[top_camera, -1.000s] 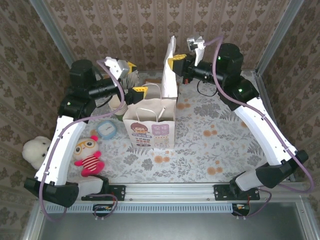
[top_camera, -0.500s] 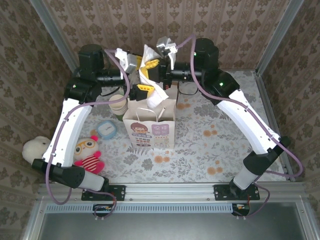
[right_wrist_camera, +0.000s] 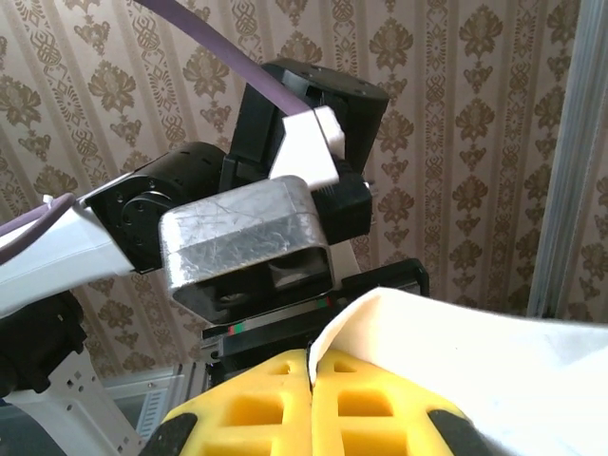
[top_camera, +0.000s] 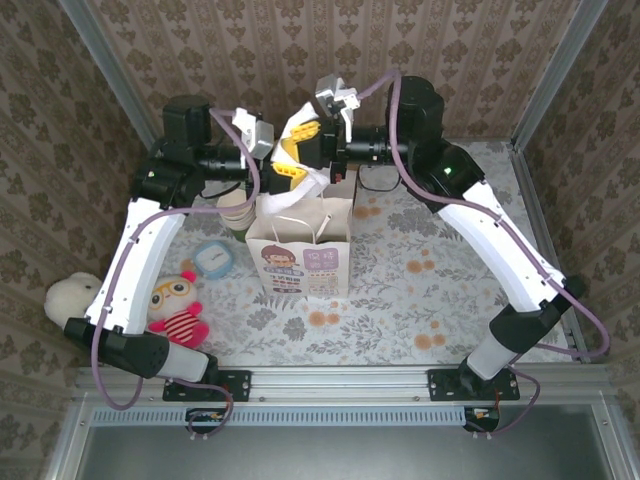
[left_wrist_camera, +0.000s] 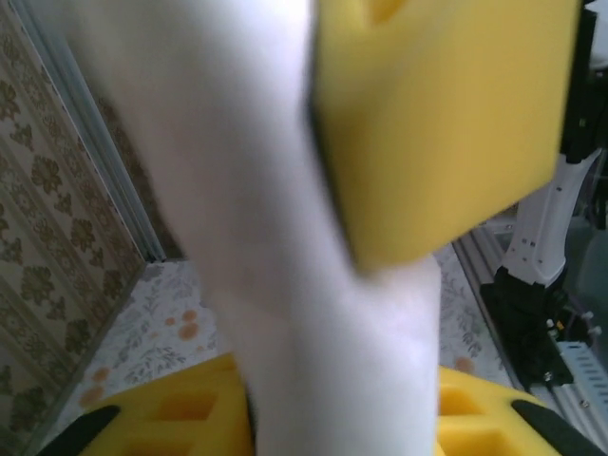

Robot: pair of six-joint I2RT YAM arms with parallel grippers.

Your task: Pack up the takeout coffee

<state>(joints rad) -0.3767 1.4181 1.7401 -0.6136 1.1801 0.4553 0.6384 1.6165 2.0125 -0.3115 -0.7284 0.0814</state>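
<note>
The takeout coffee is out of view. A white paper bag (top_camera: 312,180) hangs crumpled over the open off-white carrier bag (top_camera: 300,255) at the table's middle back. My right gripper (top_camera: 308,137) is shut on the white bag's edge (right_wrist_camera: 446,332), its yellow fingers (right_wrist_camera: 256,408) pressed together. My left gripper (top_camera: 287,168) faces it from the left. In the left wrist view the white bag (left_wrist_camera: 313,285) runs down between that gripper's spread yellow fingers (left_wrist_camera: 171,418), so it stands open around the paper. The right gripper's yellow finger (left_wrist_camera: 437,123) looms above.
A stack of lidless cream cups (top_camera: 237,210) stands left of the carrier bag. A blue alarm clock (top_camera: 213,258), a red striped doll (top_camera: 178,308) and a white plush (top_camera: 70,300) lie at the left. Flowered cloth (top_camera: 440,280) stretches to the right.
The right arm swung left with the white bag, which went from upright to crumpled over the carrier bag. The left arm rose and reached in to meet it.
</note>
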